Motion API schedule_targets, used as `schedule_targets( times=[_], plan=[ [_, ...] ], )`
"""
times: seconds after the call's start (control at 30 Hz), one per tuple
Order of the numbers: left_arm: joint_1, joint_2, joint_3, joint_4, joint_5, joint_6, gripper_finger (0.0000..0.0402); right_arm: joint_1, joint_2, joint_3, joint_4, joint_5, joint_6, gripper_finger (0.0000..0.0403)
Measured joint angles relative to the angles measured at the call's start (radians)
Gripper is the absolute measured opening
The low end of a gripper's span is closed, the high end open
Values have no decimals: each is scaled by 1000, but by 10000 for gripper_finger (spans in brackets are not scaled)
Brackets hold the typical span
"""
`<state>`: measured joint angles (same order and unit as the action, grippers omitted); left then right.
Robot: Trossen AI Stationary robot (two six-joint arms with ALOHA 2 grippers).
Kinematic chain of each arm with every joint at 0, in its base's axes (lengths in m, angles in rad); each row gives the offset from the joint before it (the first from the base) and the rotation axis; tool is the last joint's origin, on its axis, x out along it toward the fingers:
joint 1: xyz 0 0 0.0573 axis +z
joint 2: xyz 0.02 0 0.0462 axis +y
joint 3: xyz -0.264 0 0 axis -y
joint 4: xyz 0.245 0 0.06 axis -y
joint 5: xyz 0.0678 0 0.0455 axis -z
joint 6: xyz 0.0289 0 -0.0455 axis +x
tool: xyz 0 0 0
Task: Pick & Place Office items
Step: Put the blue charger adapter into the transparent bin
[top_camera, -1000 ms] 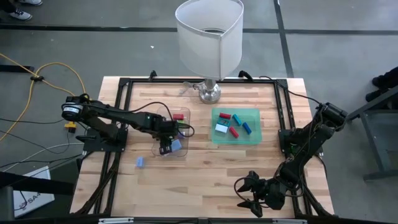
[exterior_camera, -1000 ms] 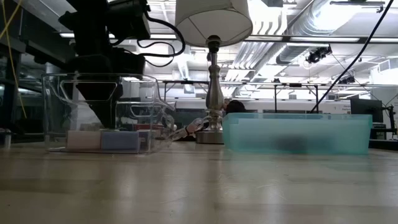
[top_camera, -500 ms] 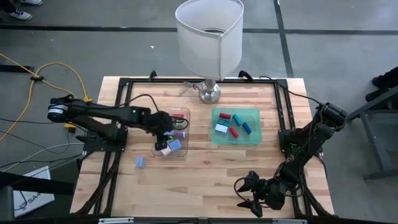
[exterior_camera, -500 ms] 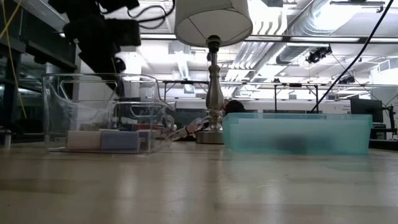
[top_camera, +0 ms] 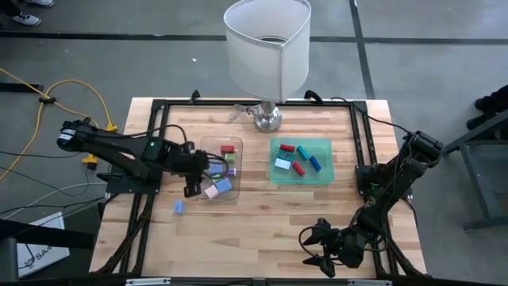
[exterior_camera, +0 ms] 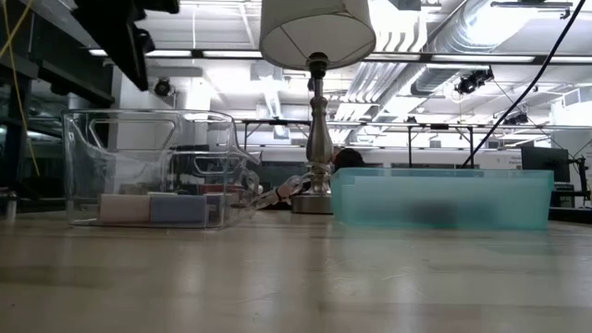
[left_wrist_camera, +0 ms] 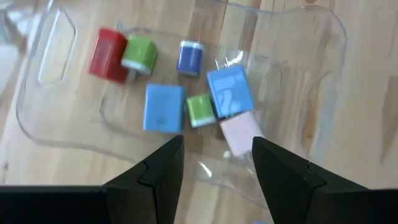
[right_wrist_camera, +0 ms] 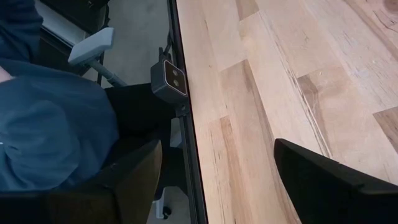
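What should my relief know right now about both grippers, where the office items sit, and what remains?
Left gripper: open, empty, above the near edge of the clear tray.
Right gripper: open, empty, parked at the table's front right.
Done: seven pieces in the clear tray, among them a pink block and a red block.
Six pieces lie in the green tray.
Left: one pale blue piece loose on the table, front left of the clear tray.

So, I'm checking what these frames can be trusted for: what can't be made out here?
- Low view: the pieces in the green tray are only a dark smear through its frosted wall.
- Low view: the left arm is cut off by the top edge, its fingers still in view.
- High view: the right gripper is too small to read its fingers' exact gap.
- Right wrist view: no trays or pieces show.
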<state>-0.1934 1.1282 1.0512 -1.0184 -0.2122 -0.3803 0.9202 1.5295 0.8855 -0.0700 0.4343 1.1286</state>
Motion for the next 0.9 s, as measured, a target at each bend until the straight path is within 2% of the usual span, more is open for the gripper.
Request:
schedule_targets(
  times=[0.27, 0.4, 0.57, 0.9],
  plan=[
    [-147, -1, 11, -92, -4, -212, 181, 0, 0, 0, 0, 0, 0, 298],
    [-227, -2, 11, -118, -4, -247, 181, 0, 0, 0, 0, 0, 0, 298],
    [-336, -2, 11, -140, -3, -239, 181, 0, 0, 0, 0, 0, 0, 298],
    [-527, -2, 11, -140, 16, -43, 181, 0, 0, 0, 0, 0, 0, 298]
  ],
)
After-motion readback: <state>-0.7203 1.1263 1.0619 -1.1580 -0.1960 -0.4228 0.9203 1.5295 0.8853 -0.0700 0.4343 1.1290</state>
